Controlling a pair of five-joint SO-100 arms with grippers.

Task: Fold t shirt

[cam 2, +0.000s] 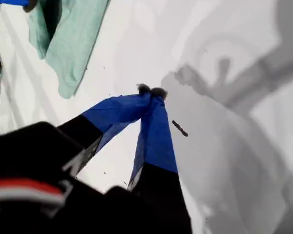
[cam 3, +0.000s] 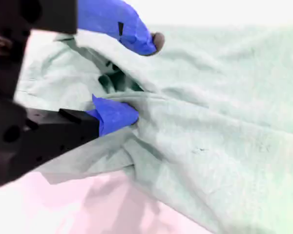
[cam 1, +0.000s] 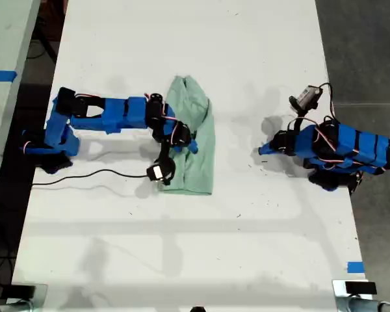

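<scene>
My second gripper (cam 3: 136,80), blue-taped fingers on a black body, is parted over a raised fold of the small pale mint-green wrinkled cloth t shirt (cam 1: 194,140); its lower finger (cam 3: 115,114) presses into the cloth, its upper one hovers just above. Whether it grips, I cannot tell. My first gripper (cam 2: 151,92) is clenched on nothing, tips meeting above the white table (cam 1: 201,240). The shirt lies near table centre, at nine o'clock from it. No writing is legible.
</scene>
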